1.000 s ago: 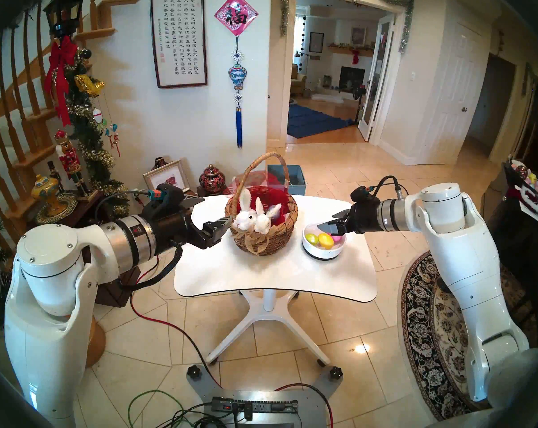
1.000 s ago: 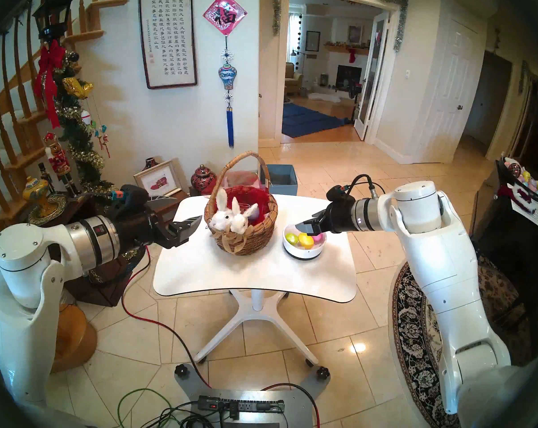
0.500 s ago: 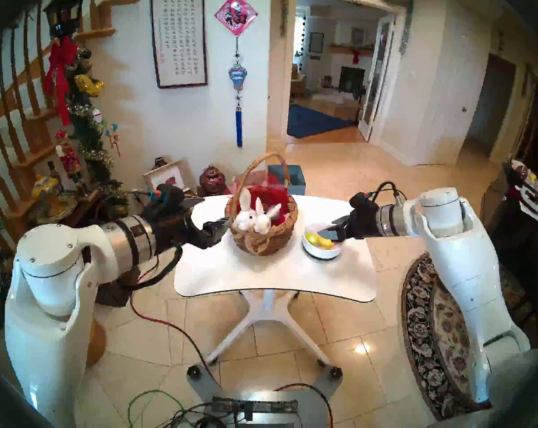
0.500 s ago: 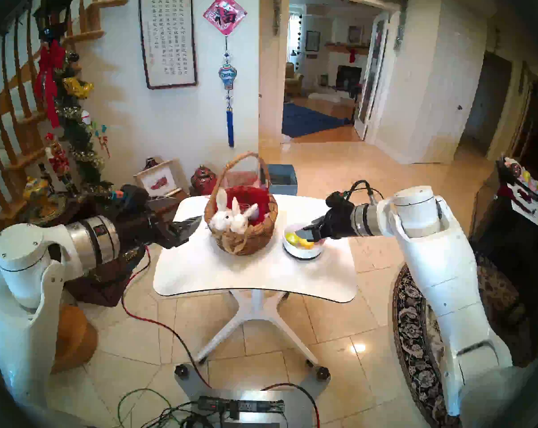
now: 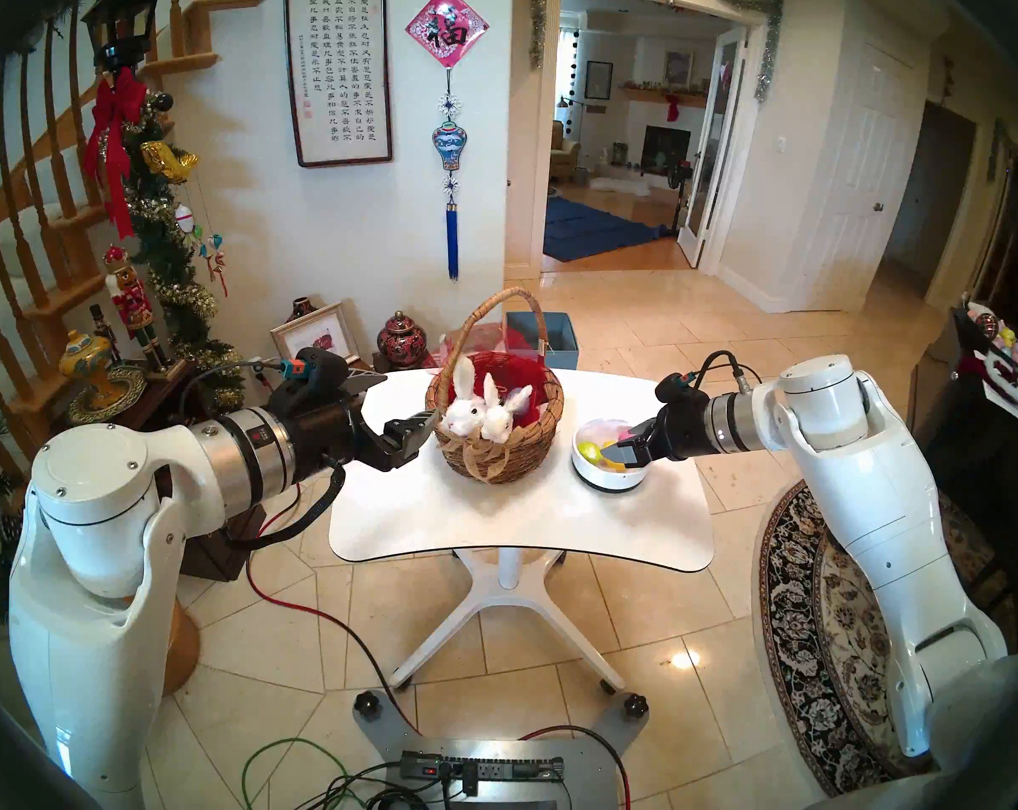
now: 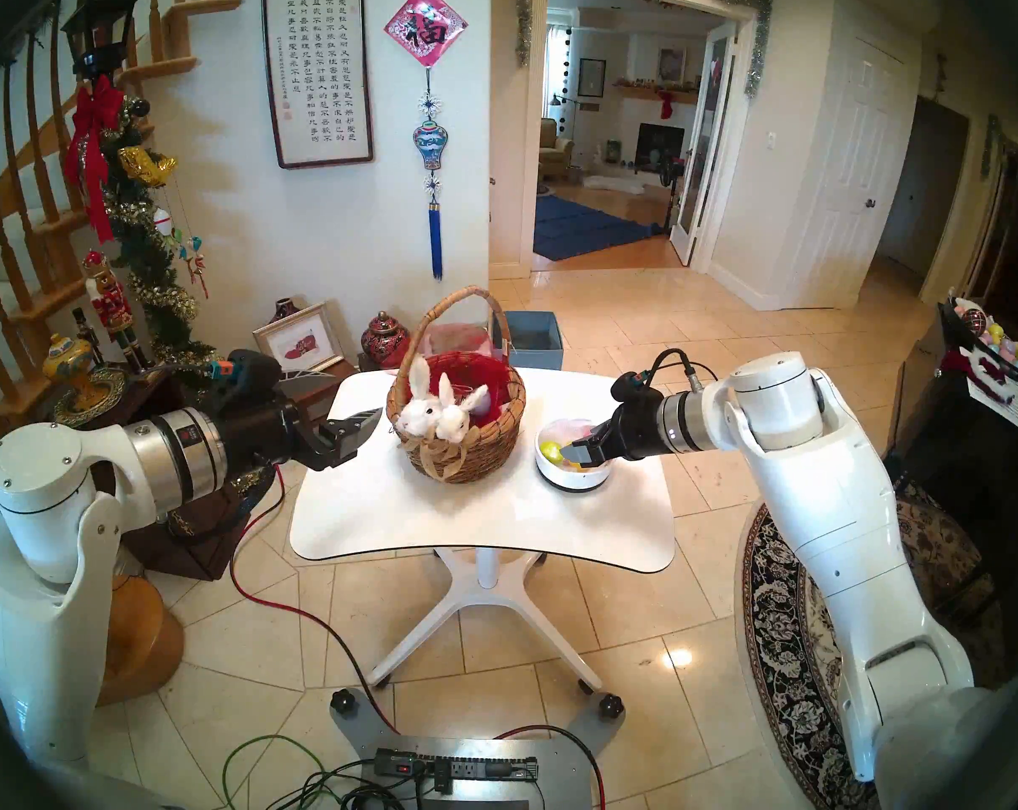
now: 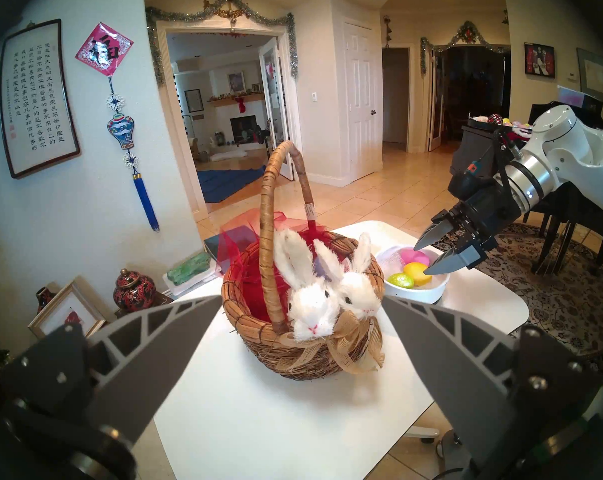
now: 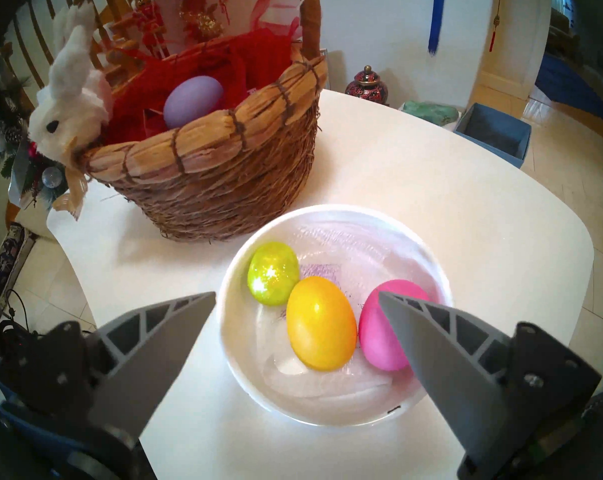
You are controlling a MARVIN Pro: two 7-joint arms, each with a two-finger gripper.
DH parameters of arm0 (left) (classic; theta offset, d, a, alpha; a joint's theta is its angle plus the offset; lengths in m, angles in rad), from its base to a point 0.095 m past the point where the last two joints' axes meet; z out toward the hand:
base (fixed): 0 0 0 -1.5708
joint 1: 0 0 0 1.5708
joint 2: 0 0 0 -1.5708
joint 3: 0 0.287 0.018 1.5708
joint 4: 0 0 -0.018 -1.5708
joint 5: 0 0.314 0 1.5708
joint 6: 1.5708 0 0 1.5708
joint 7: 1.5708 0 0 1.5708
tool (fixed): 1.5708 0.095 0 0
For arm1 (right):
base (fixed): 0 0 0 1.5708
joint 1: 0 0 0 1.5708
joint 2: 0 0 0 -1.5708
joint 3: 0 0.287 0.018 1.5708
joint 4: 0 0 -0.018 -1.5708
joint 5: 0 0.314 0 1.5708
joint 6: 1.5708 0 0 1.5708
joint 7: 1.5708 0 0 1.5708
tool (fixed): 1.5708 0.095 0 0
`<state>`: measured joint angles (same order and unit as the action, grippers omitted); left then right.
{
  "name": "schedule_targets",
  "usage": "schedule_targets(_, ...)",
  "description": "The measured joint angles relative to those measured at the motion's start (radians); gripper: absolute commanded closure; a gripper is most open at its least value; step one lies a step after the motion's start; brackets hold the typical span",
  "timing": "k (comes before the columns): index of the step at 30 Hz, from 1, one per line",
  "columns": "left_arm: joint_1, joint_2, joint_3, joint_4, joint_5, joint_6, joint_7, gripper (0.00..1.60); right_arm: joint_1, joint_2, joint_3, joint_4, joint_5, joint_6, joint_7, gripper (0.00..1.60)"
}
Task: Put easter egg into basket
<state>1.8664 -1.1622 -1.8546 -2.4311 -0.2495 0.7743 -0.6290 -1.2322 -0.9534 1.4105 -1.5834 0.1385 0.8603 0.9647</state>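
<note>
On the white table (image 5: 512,516), the right end effector (image 8: 296,295) hangs released above the yellow egg (image 8: 322,323).

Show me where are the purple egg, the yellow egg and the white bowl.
purple egg (image 8: 192,101), right wrist view, its upper side inside the basket.
yellow egg (image 8: 321,322), right wrist view, its middle.
white bowl (image 8: 225,295), right wrist view, its left rim.

Basket (image 8: 224,178): rough woven wicker, red mesh lining. Bowl (image 8: 428,257) smooth gloss white; green egg (image 8: 274,273) glittery (others plain gloss). Table (image 8: 431,198) matt, smooth.
</note>
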Motion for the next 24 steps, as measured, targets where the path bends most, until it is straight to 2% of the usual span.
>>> schedule_targets(24, -0.001, -0.004, -0.001, 0.0, 0.006, 0.001, -0.006, 0.0, 0.005, 0.01, -0.016, 0.014, 0.014, -0.012, 0.009, 0.0)
